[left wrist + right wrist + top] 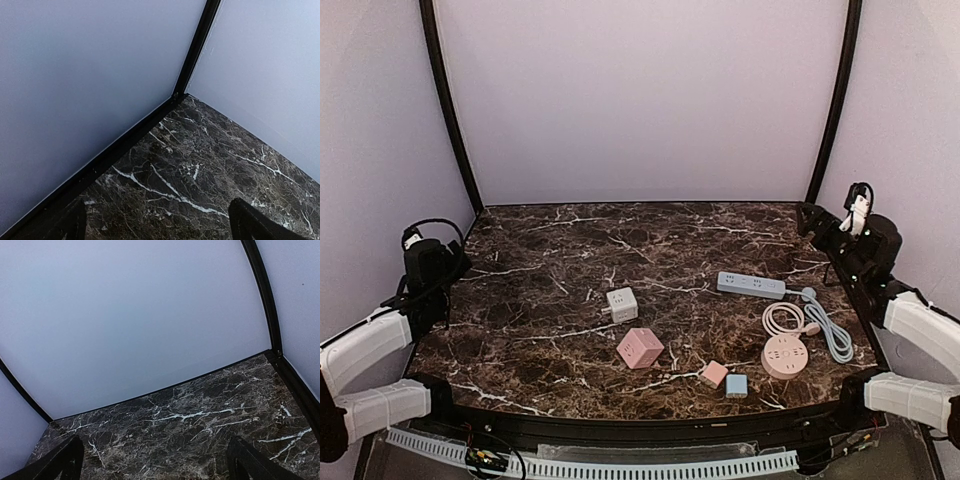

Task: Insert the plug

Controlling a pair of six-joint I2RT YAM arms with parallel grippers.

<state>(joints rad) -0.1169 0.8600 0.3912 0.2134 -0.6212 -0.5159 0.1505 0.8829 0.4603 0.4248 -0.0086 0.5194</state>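
A blue-grey power strip (751,285) lies right of centre, and its grey cable (832,333) loops toward the front right. A round pink socket (785,355) with a coiled pale cable (781,318) lies in front of it. A white cube socket (621,304), a pink cube socket (640,348), a small pink adapter (714,374) and a small blue adapter (736,385) lie mid-table. My left gripper (450,263) (157,220) is open and empty at the far left edge. My right gripper (813,221) (156,452) is open and empty at the far right edge. Neither wrist view shows any of these objects.
The dark marble table (560,260) is enclosed by pale walls with black corner posts (448,110). The left wrist view faces the back-left corner post (197,45). The right wrist view faces the back wall and a corner post (262,295).
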